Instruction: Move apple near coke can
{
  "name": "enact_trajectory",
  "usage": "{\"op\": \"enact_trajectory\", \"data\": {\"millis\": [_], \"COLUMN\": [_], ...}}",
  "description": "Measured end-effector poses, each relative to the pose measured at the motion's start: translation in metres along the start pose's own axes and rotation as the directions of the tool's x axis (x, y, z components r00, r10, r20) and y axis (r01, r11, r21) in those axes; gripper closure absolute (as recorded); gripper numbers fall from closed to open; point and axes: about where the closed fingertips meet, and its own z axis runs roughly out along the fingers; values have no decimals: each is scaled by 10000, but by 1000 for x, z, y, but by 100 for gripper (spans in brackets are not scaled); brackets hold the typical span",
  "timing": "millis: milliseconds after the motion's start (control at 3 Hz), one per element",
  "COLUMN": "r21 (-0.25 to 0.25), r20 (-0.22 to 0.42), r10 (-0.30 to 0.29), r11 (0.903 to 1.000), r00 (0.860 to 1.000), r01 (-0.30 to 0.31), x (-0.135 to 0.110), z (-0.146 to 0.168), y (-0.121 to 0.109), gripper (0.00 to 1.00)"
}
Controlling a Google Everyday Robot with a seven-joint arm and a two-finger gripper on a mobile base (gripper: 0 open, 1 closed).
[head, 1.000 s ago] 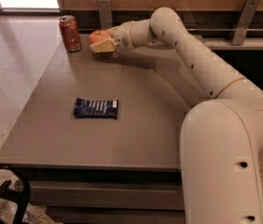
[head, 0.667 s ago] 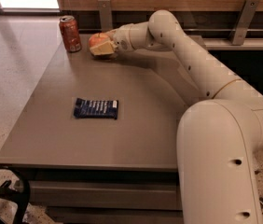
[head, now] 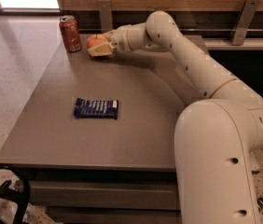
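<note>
The coke can, red-brown with a silver top, stands upright at the table's far left corner. The orange-red apple sits just to the right of the can, a short gap between them. My gripper reaches in from the right at the far edge, its cream fingers opening around the apple, which rests at or just above the tabletop. The apple's right side is hidden by the gripper.
A flat dark-blue snack wrapper lies in the middle left of the grey table. A wooden wall with metal brackets runs behind the far edge. My arm's large base fills the right front.
The gripper with the apple has shifted slightly left toward the can and a little lower. The can and the wrapper have not moved.
</note>
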Motion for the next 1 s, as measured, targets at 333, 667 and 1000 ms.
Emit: {"op": "enact_trajectory", "data": {"millis": [333, 667, 1000], "r21": [-51, -100, -158], "r20": [-3, -6, -10], "r10": [7, 13, 21], "r11": [10000, 9999, 9999], "r00": [10000, 10000, 10000], "r01": [-7, -13, -21], "x": [0, 1, 1], "z": [3, 6, 10], "y": [2, 4, 6], "gripper": [39, 17, 0]}}
